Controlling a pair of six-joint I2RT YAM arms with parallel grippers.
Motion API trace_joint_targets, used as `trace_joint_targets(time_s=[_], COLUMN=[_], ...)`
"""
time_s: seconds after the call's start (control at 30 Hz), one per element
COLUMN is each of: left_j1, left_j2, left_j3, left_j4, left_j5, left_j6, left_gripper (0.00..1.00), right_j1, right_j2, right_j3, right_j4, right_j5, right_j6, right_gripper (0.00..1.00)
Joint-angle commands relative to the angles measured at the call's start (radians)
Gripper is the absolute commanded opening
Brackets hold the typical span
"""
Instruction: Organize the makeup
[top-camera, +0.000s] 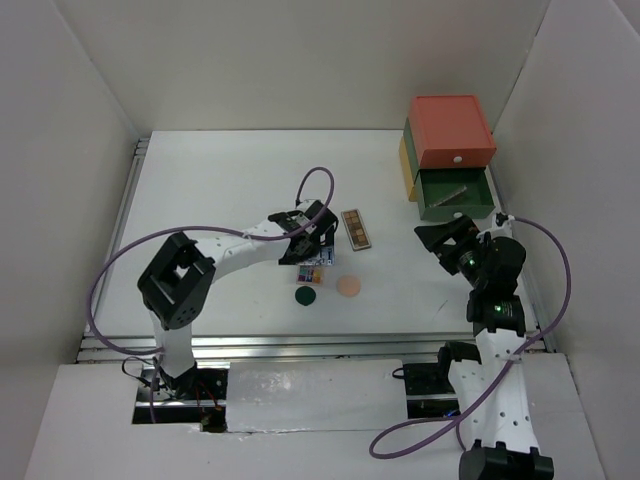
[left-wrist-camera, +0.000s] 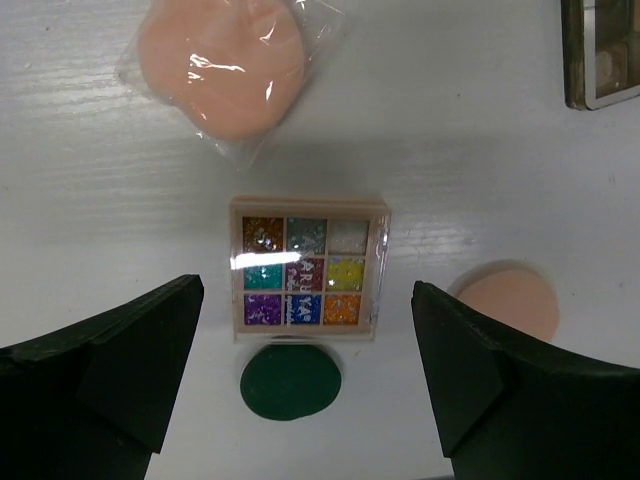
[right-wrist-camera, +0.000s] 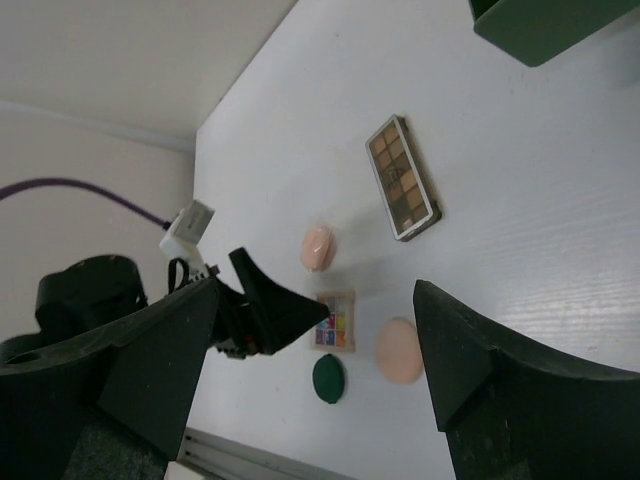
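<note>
The square multicolour palette (left-wrist-camera: 308, 283) lies on the white table just below my open, empty left gripper (left-wrist-camera: 306, 325), which hovers over it (top-camera: 313, 271). A dark-green compact (left-wrist-camera: 290, 382) touches its near edge. A peach compact (left-wrist-camera: 510, 300) lies to its right, and a pink compact (left-wrist-camera: 222, 62) in clear wrap lies beyond it. A long brownish palette (top-camera: 356, 228) lies to the right of the left gripper (top-camera: 308, 238). My right gripper (top-camera: 447, 240) is open and empty, high over the table's right side. No green tubes show.
The stacked drawer box (top-camera: 447, 150) stands at the back right with a red top. Its green drawer (top-camera: 455, 195) is pulled open with a long thin thing inside. White walls close in the table (top-camera: 220, 190) on three sides.
</note>
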Motion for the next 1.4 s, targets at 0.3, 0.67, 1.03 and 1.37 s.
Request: trace_joint_targets(time_s=[0.3,0.67,1.03,1.37], left_j1=[0.0,-0.006,-0.063,-0.092], left_j2=[0.151,0.144,-0.066,-0.111], left_j3=[0.062,0.037,0.198,0.333], left_j4=[-0.03,0.0,-0.123,-0.206], left_j5=[-0.038,-0.001,-0.049,-0.034], left_j6=[0.008,0.003,-0.032,-0.064], left_gripper=[0.99,0.39,0.22,0.0], right_j1=[0.0,0.0,0.147,0.601], right_j2=[-0.093,-0.119,-0.058,0.149], right_j3=[-0.021,-0.078,-0.191,-0.156], right_j4=[-0.031,0.031,0.345,0.538], right_j5=[-0.129,-0.218,-0.358,0.013], right_j6=[-0.034,0.002,0.036,-0.016], right_gripper=[0.87,0.87,0.86,0.83])
